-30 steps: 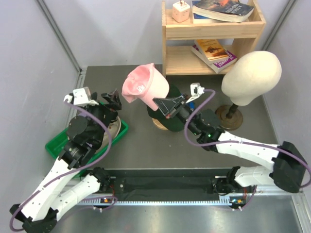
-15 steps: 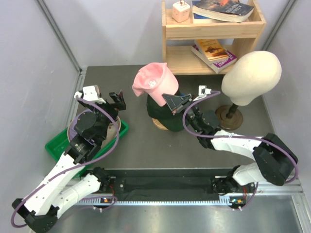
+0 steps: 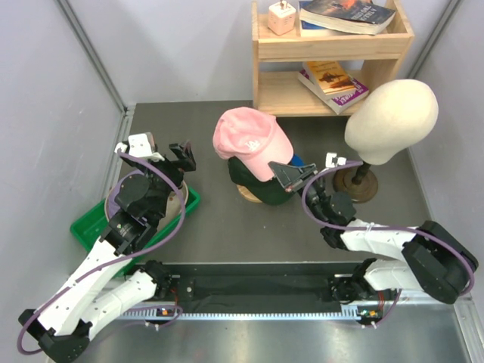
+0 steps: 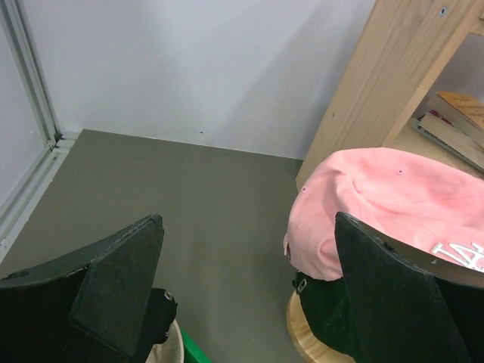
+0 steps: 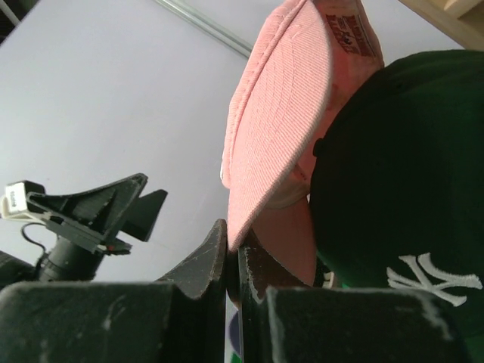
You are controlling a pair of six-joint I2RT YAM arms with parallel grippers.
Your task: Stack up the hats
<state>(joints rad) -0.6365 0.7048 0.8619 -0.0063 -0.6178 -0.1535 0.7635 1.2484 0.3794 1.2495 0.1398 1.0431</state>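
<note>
A pale pink cap sits over a black cap with a white logo on a round wooden stand. My right gripper is shut on the pink cap's brim at its right side. The right wrist view shows the brim pinched between the fingers, with the black cap beside it. My left gripper is open and empty over the green tray, well left of the caps. The left wrist view shows the pink cap on the black cap.
A green tray with a tan round item in it lies at the left. A cream mannequin head on a stand is at the right. A wooden shelf with books stands at the back. Walls close in left and right.
My right gripper has lowered the pink cap from a tilted, raised pose down onto the black cap. My left arm shifted slightly early on, then stayed still.
</note>
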